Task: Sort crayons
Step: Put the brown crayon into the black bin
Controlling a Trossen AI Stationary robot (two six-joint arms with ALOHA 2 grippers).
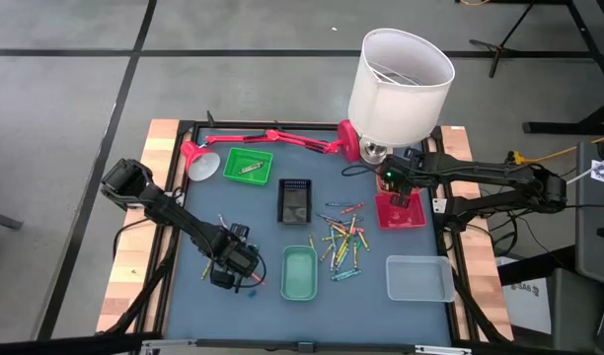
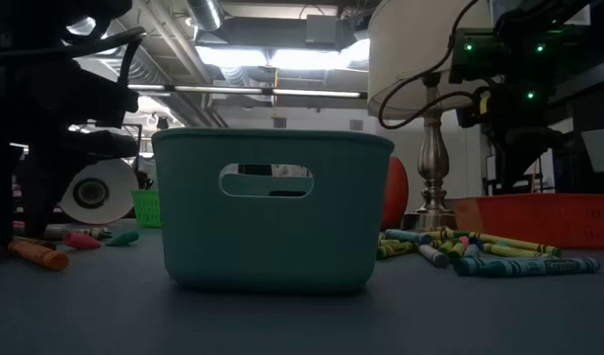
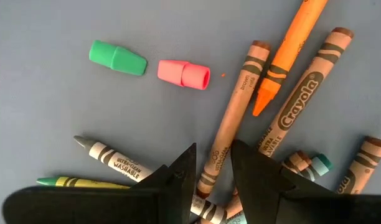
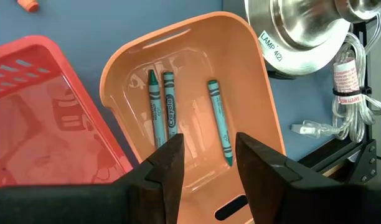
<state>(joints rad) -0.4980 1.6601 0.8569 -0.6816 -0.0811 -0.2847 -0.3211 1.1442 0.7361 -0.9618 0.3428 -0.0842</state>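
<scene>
My left gripper (image 1: 228, 268) (image 3: 213, 146) points down over a small scatter of crayons near the table's left front. It is open, with the end of a brown crayon (image 3: 231, 118) between its fingers. Around it lie an orange crayon (image 3: 290, 50), more brown ones (image 3: 302, 93), a grey one (image 3: 112, 155), and a green eraser cap and a pink eraser cap. My right gripper (image 1: 399, 192) (image 4: 209, 135) hangs open above an orange tray (image 4: 246, 74) holding three teal crayons (image 4: 218, 115). The main crayon pile (image 1: 341, 239) lies mid-table. My left gripper comes from above with one finger (image 3: 178, 177) on either side of the brown crayon's end (image 3: 209, 171), which lies flat on the table. The fingers lie across the crayon. Whether they touch it I cannot tell.
A teal tray (image 1: 300, 273) stands right of my left gripper, with a black tray (image 1: 294, 200) and a green tray (image 1: 248, 166) farther back. A clear tray (image 1: 418, 277) is at the front right and a red tray (image 4: 41, 106) beside the orange one. A white-shaded lamp (image 1: 401, 74) and a red desk lamp (image 1: 272, 138) stand at the back.
</scene>
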